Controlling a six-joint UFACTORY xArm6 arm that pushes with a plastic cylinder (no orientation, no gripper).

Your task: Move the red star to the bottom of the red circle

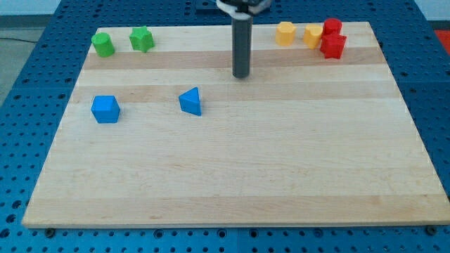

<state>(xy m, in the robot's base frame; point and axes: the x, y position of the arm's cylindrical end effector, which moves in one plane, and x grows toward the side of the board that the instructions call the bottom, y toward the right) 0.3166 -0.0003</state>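
Observation:
The red star point(333, 46) sits near the view's top right, just below and touching the red circle point(332, 27) at the board's top edge. My tip point(242, 75) rests on the board near the top middle, well to the left of both red blocks and up and to the right of the blue triangle point(190, 101). The dark rod rises straight up from the tip out of the view's top.
A yellow block point(285, 33) and a second yellow block point(313, 35) stand left of the red pair. A green circle point(103, 44) and a green star point(141, 39) are at top left. A blue cube point(105, 109) is at the left. The wooden board point(232, 176) lies on a blue perforated table.

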